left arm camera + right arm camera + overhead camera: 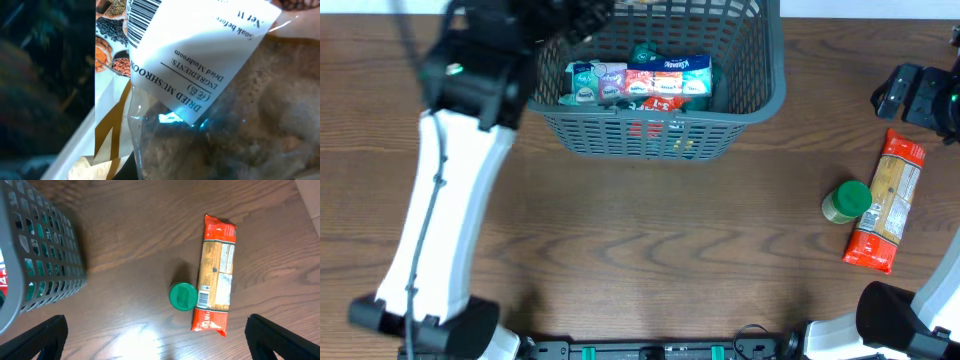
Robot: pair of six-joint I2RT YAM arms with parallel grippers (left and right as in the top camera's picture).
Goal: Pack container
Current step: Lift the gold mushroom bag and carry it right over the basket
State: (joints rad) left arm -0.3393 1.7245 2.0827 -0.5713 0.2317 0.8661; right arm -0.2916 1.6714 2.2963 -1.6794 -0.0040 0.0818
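Mid-pack right now, I'd say. The container (620, 135) sits at the far edge of the tabletop (650, 250), a bit left of centre, with a row of colourful packets (640, 82) inside.

My left claw (565, 18) is up over the basket's back-left corner. The arm stretches forward from the near-left side and bends inward at the wrist. Its camera is filled by a clear bag of dried mushrooms (210, 75), super close, so my guess is that one's going in. The left claw is clamped on it.

My right claw (159, 342) hangs with fingers wide apart and holds nothing. It looks down at the pasta pack (216, 272) and the green-lidded jar (183, 296) just beside it, both well right of the basket.

Next up as I see it: finish with the bag, then the right side drops onto one of those two.
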